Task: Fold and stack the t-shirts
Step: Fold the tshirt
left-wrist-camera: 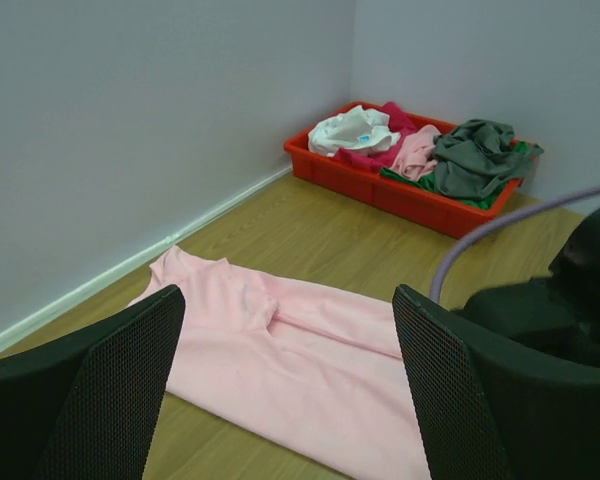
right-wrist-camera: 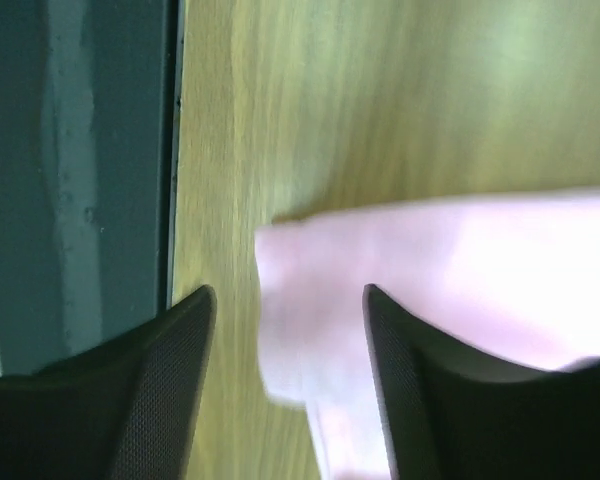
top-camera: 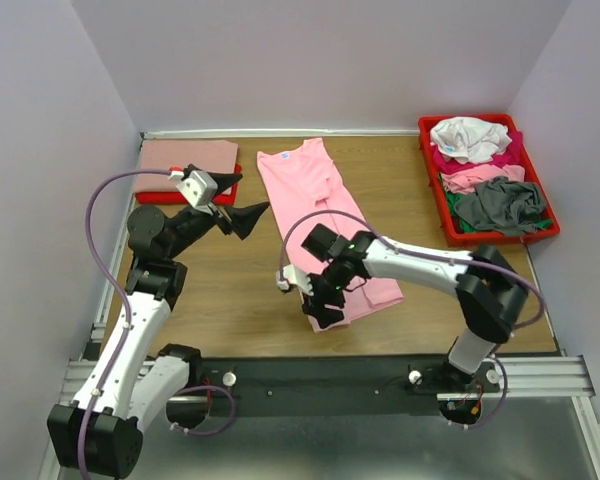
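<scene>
A light pink t-shirt (top-camera: 310, 190), folded lengthwise into a long strip, lies on the wooden table from the back centre toward the front. My right gripper (top-camera: 320, 305) is low at its near hem corner. In the right wrist view the jaws (right-wrist-camera: 288, 295) are open with that corner of the shirt (right-wrist-camera: 460, 260) between them, not clamped. My left gripper (top-camera: 242, 200) is open and empty, raised left of the shirt. In its wrist view (left-wrist-camera: 288, 300) it looks over the shirt (left-wrist-camera: 310, 380). A folded salmon t-shirt (top-camera: 185, 155) lies at the back left.
The salmon shirt rests on a red tray (top-camera: 160, 198). A second red tray (top-camera: 432, 185) at the back right holds crumpled white (top-camera: 468, 138), magenta (top-camera: 455, 160), pink (top-camera: 480, 178) and grey (top-camera: 500, 205) shirts. It also shows in the left wrist view (left-wrist-camera: 380, 190). Walls enclose three sides.
</scene>
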